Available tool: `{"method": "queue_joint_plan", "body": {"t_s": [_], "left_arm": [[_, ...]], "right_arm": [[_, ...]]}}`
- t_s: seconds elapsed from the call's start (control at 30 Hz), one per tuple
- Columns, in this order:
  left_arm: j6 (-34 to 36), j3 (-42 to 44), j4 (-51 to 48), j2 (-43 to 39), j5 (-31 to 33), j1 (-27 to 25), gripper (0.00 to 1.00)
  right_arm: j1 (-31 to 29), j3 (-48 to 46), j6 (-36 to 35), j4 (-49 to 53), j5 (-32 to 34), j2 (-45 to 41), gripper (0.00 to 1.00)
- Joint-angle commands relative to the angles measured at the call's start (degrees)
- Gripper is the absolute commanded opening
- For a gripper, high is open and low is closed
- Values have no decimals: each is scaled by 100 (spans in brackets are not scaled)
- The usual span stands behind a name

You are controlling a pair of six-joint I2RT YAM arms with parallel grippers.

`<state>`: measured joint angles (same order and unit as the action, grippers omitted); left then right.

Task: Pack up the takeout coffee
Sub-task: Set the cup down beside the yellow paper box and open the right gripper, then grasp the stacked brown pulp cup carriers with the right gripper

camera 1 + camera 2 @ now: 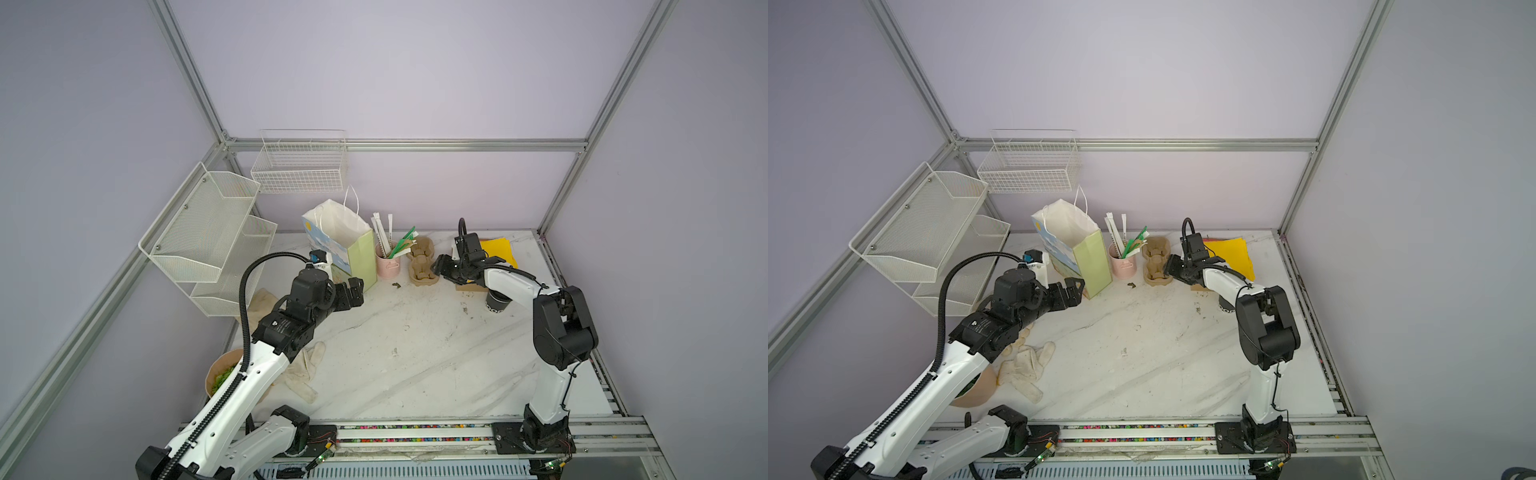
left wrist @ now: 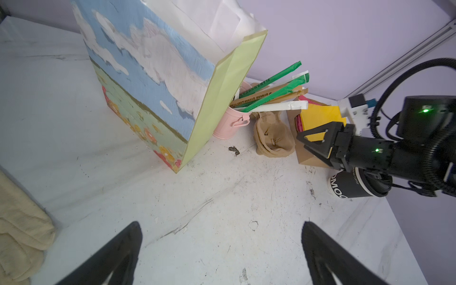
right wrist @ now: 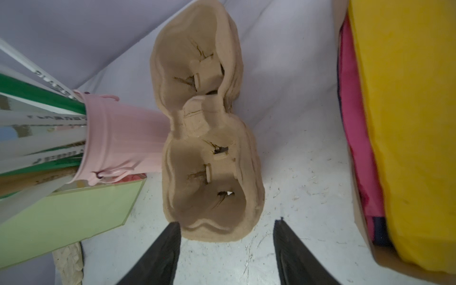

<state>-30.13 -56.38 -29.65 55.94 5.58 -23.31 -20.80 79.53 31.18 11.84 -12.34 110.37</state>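
The takeout coffee, a small black cup [image 1: 498,306] [image 1: 1226,306] with white lettering [image 2: 344,188], stands on the right of the table, its top partly hidden under my right arm. Beyond it, my right gripper [image 1: 438,268] [image 1: 1170,266] [image 3: 227,222] hangs open just short of the near end of a brown pulp cup carrier [image 3: 207,148] [image 1: 422,266]; nothing lies between its fingers. My left gripper [image 1: 357,291] [image 1: 1077,286] [image 2: 222,224] is wide open and empty over bare tabletop, beside the open paper bag [image 1: 345,241] [image 2: 153,81].
A pink cup [image 1: 388,266] [image 3: 123,138] of straws and stirrers stands between bag and carrier. A yellow paper stack [image 1: 498,249] [image 3: 407,123] lies at the back right. Cloth gloves [image 1: 307,370] and a bowl of greens [image 1: 220,374] sit front left, wire shelves [image 1: 208,237] on the left wall.
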Motion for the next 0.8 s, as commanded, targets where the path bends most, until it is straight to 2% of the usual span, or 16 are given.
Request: {"method": "queue_joint_plan", "body": {"t_s": [0.0,0.77], "left_arm": [[163,233,423,-118,40,28,100],[177,198,405,-22,13,29,100]], "right_arm": [[28,224,-74,-229,351,160,61],[15,393,-310,-450,329,626,39]]}}
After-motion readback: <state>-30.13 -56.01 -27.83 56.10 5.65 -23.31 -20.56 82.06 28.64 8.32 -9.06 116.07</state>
